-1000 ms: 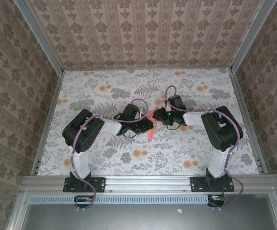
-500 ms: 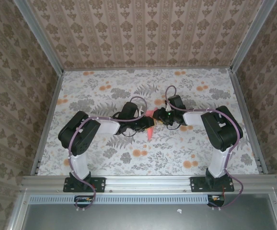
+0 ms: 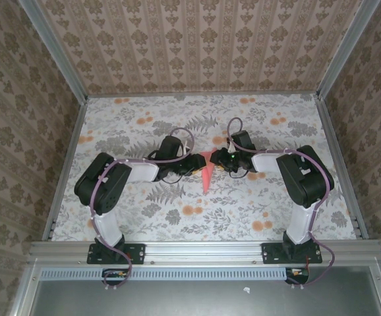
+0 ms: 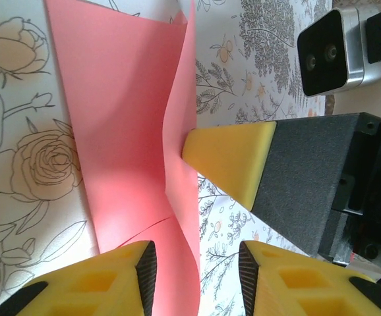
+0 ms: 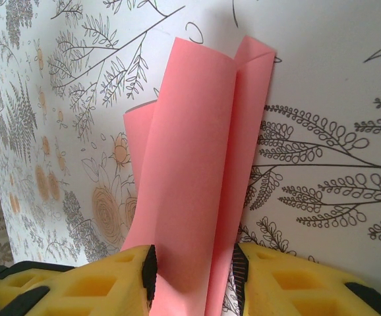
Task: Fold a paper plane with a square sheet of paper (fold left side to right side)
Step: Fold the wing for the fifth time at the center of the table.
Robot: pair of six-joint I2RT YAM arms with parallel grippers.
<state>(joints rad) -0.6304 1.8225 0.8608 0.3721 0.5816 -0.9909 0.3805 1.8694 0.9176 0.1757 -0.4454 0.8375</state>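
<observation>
While two end effectors [image 4: 196,253] [image 5: 194,257] straddle, one paper plane [image 3: 205,175]

From above, the paper plane [image 3: 205,172] is too small for you to read its folds, and the right gripper [image 3: 214,158] covers part of its wide end. On the right wrist camera its near end leaves the bottom edge between the pads [image 5: 78,286], so you cannot tell whether they pinch it.

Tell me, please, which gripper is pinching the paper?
Neither clearly is: the right gripper's fingers stand part open around the folded paper. The left gripper is open, with a gap beside the paper.
</observation>
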